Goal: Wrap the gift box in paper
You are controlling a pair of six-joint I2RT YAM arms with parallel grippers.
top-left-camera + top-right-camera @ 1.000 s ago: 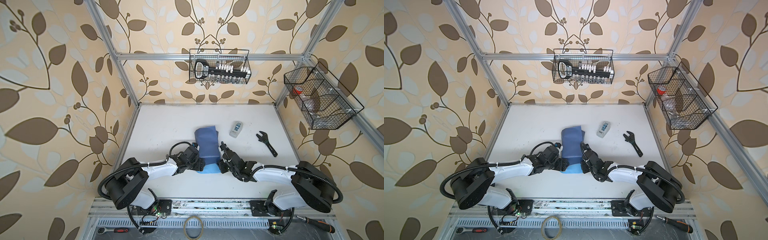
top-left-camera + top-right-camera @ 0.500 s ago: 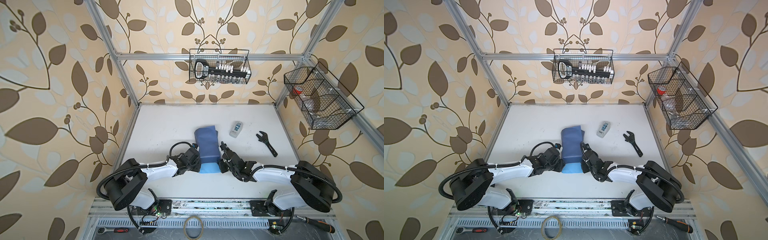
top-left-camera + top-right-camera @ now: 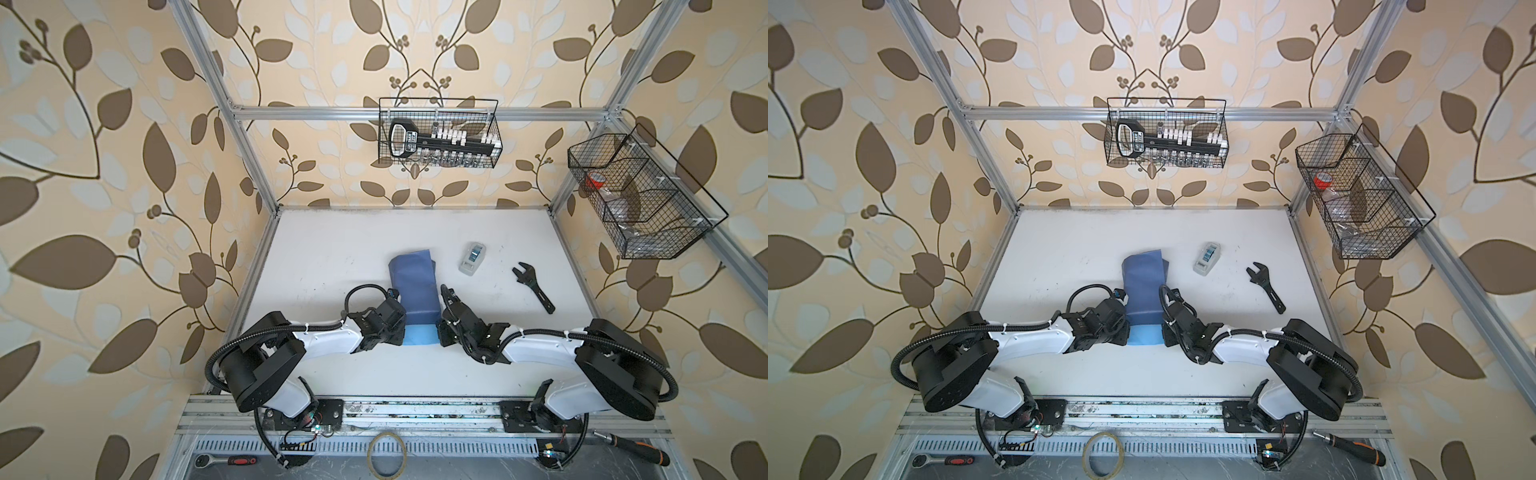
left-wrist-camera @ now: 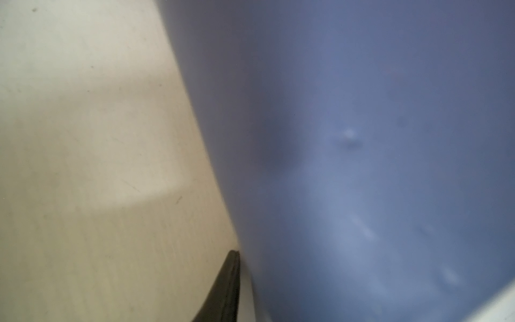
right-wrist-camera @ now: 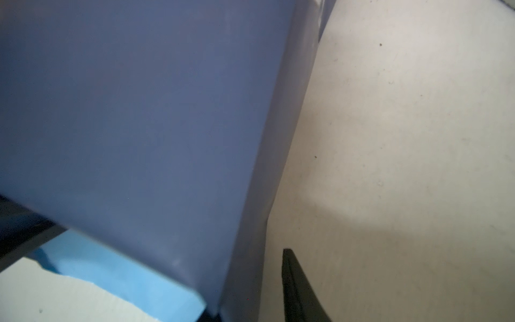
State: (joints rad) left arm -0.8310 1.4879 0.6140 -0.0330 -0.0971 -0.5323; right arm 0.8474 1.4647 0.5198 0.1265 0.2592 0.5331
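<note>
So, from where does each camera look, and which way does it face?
Top views: high above the robot's base, facing down at the table; the left arm and right arm flank the paper.
Left wrist: on the left arm, close against the paper's dark face; one finger shows.
Right wrist: on the right arm, equally close; one finger shows.
All views share the paper and table.

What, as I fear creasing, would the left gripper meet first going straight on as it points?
Most likely the paper: its slate-blue face fills the left wrist view just ahead of the left gripper; whether they touch is unclear.
</note>
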